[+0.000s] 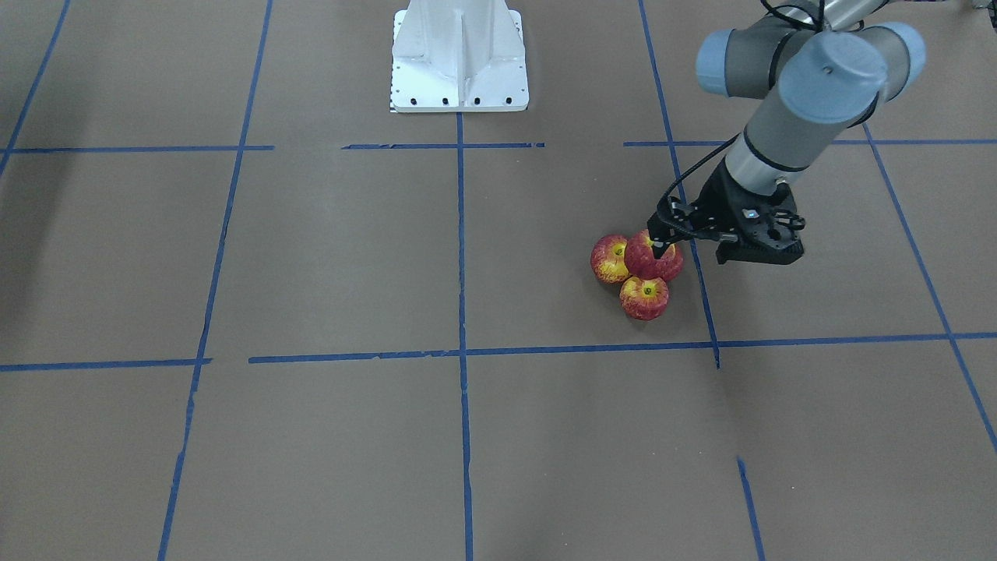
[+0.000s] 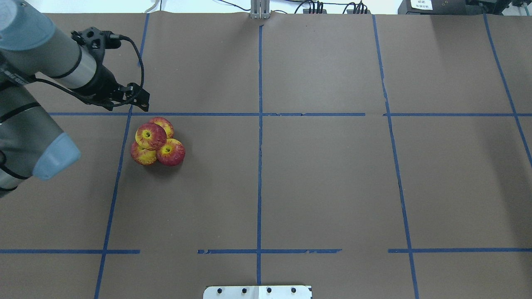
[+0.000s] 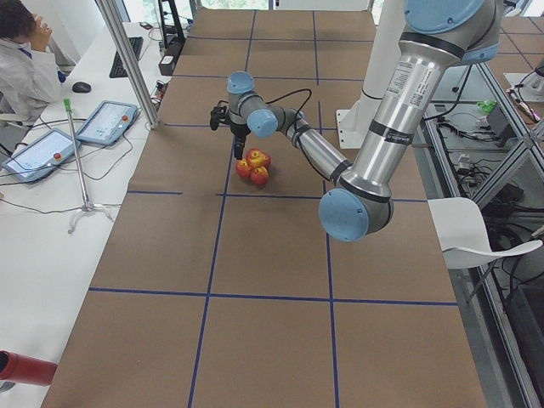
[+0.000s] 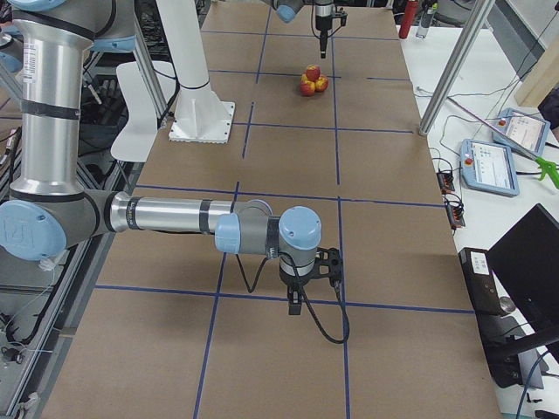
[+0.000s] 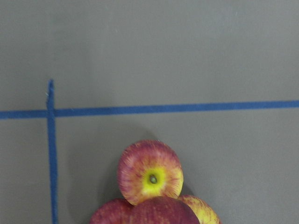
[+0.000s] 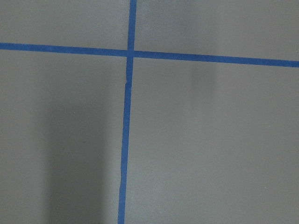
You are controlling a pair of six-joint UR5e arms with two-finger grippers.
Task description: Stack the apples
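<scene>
Four red-and-yellow apples form a small pile on the brown table. Three sit on the table, at the far side, near left and near right, and a fourth apple rests on top of them. In the front view the top apple hides one of the lower ones. My left gripper hangs open and empty just above the pile, on its far side. The left wrist view shows the pile at its bottom edge. My right gripper hovers over bare table far from the apples; I cannot tell if it is open.
The white robot base stands at the table's middle edge. Blue tape lines divide the brown surface. A side desk with tablets and a metal pole lies beyond the table's far edge.
</scene>
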